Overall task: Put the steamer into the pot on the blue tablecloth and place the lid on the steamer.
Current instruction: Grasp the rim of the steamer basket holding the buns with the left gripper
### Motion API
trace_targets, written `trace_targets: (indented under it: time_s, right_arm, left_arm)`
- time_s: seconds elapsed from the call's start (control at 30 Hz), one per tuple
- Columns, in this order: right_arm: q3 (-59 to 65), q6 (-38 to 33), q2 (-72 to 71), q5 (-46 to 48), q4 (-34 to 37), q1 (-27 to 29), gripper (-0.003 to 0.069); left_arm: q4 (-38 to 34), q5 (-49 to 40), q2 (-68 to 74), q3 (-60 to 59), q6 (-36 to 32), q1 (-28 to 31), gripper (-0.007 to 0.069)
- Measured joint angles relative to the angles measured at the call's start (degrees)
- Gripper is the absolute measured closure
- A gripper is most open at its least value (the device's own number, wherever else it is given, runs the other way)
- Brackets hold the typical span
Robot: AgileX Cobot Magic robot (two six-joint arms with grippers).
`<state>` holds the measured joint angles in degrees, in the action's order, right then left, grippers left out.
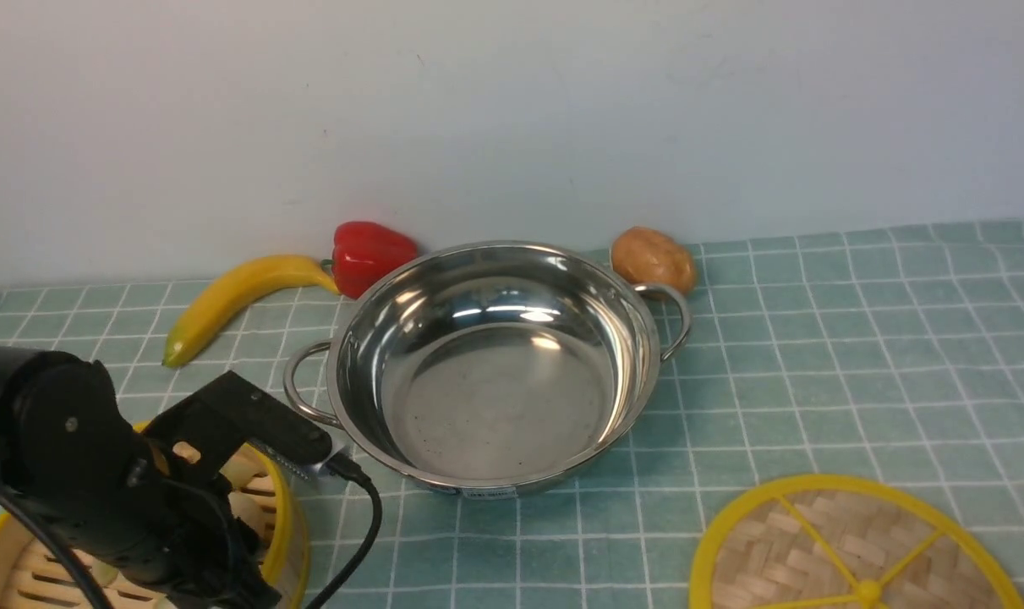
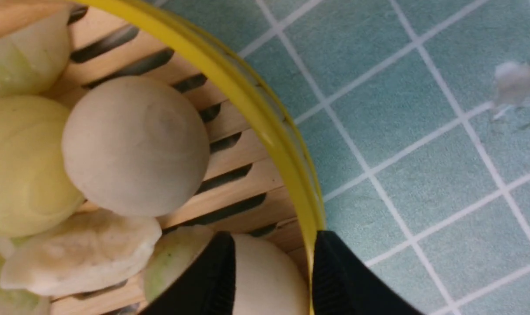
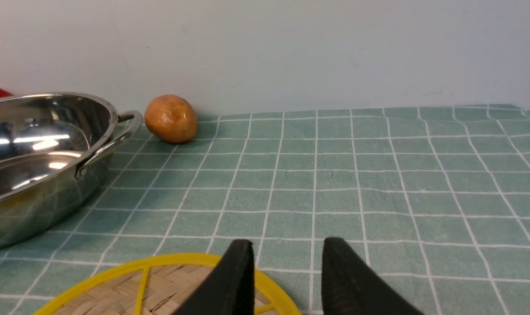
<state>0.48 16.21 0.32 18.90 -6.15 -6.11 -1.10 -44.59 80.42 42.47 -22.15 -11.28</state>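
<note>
In the front view, I had the stainless-steel pot (image 1: 499, 406) waiting near the centre of the frame, its mouth up and its looped handles clear to either side, ready, as I judged, to take the basket from above. The bamboo steamer (image 1: 290, 533) sat in the lower left, outside the pot, partly hidden under my left arm (image 1: 80, 474). The woven lid (image 1: 850, 533) lay flat at the lower right, where I guessed the right arm could reach it after the steamer was seated. The banana (image 1: 232, 296), red bell pepper (image 1: 372, 254) and potato (image 1: 654, 258) lay toward the back of the blue tablecloth (image 1: 816, 381).

In the left wrist view, my left gripper (image 2: 275, 238) had its jaws parted over the steamer's yellow rim, near a pale bun (image 2: 135, 146). I took that pose as meant to bring one finger inside the wall and one outside; whether either touched it, I could not tell. Closing over the food would have risked pinching it.

In the right wrist view, my right gripper (image 3: 289, 243) stood spread and holding nothing, near the lid's edge, well placed, I thought, for its later turn.
</note>
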Motion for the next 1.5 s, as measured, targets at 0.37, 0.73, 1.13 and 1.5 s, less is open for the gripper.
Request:
trace_targets:
  time_s: [0.37,0.73,1.13,1.5]
  right_arm:
    - [0.0,0.0,0.0,0.0,0.0,0.0,0.0419]
    - [0.0,0.0,0.0,0.0,0.0,0.0,0.0419]
    - [0.0,0.0,0.0,0.0,0.0,0.0,0.0419]
    - [0.0,0.0,0.0,0.0,0.0,0.0,0.0419]
  left_arm:
    - [-5.31,0.96,1.48,0.06,2.4,0.0,0.0382]
    - [-5.54,4.5,9.26,0.06,3.62,0.0,0.0382]
    - [-5.81,4.29,11.32,0.17,3.55,0.0,0.0599]
    - [-4.97,-0.94,8.2,4.36,1.03,-0.11,0.0599]
